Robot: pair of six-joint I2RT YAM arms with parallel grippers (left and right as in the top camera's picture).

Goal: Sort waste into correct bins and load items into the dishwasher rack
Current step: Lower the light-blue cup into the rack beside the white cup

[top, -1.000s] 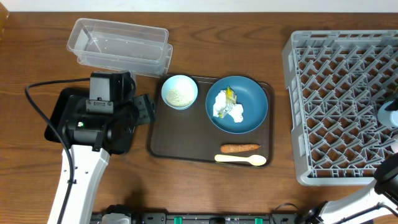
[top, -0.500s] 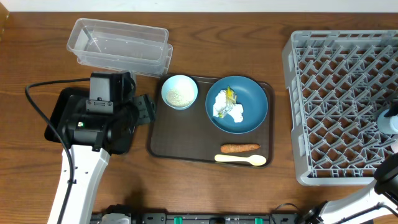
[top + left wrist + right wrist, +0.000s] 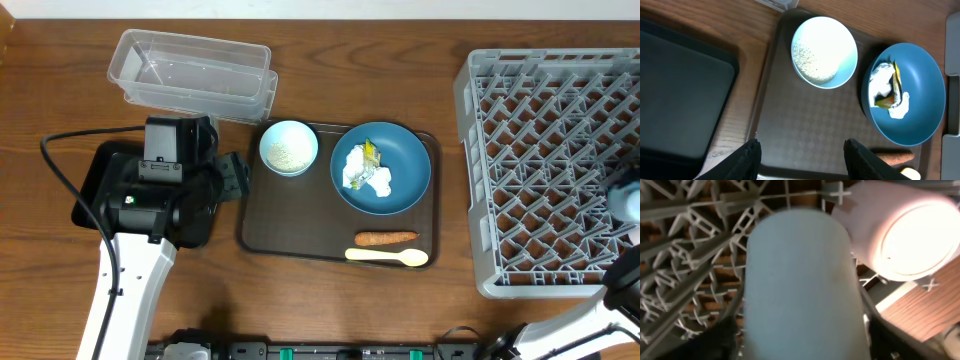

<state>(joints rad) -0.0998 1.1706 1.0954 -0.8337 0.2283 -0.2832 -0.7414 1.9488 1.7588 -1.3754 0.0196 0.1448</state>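
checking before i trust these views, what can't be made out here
Black tray: overhead view, mostly covered by the left arm; the left wrist view cuts it off at the left edge.
Blue cup: right wrist view, blurred and filling the middle of the frame; whether the right gripper grips it cannot be told.
Spoon: left wrist view, almost wholly cut off by the bottom edge.

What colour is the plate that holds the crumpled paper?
Dark blue; the plate shows best in the overhead view.
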